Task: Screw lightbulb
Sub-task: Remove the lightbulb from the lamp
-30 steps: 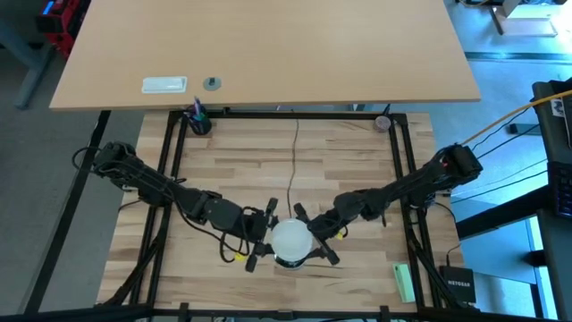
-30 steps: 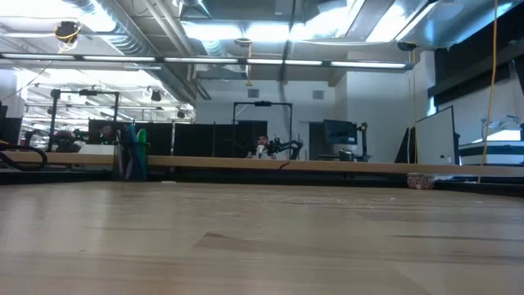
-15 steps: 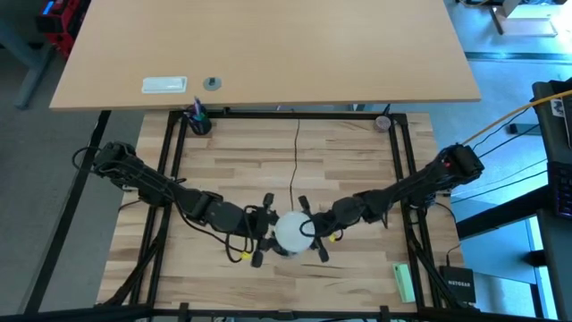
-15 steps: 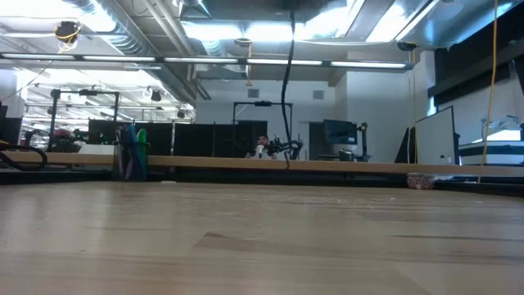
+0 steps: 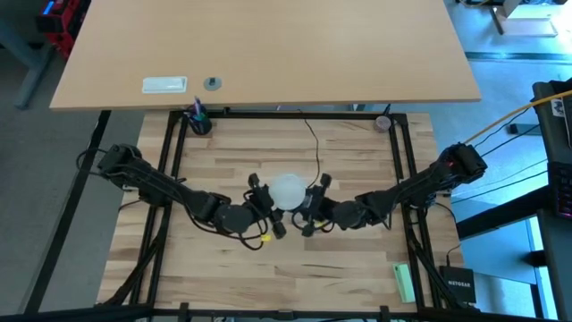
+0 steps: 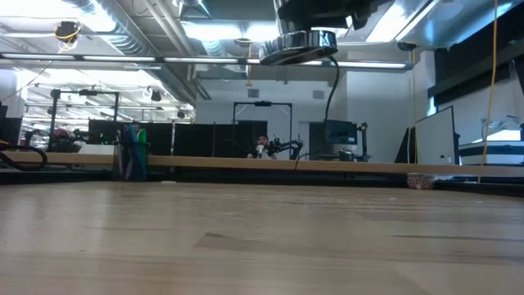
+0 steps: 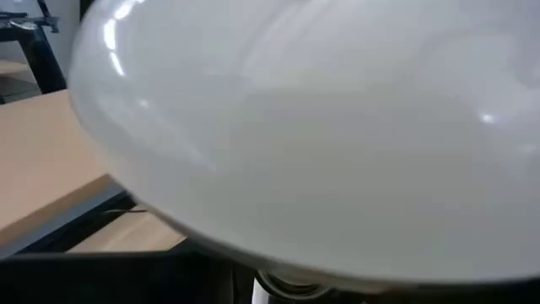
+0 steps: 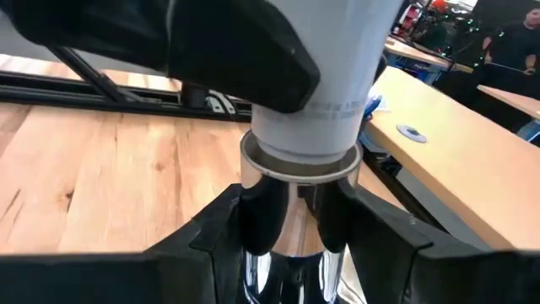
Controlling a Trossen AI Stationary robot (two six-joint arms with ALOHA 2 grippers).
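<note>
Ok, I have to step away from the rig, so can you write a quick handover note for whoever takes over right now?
Left claw: shut on the lightbulb, held above mid-table.
Right claw: shut on the silver socket, black cord trailing to the table's far edge.
Done: both parts lifted and brought together; the bulb's neck sits at the socket's rim in the right wrist view.
Left: whether threads have caught cannot be told. Turn the socket until the bulb is seated, then set the assembly down.

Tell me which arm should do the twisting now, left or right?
Probably the right. The left gripper is around the lightbulb, whose dome fills the left wrist view, while the right gripper clamps the silver socket beneath the bulb's neck, so it can twist.
</note>
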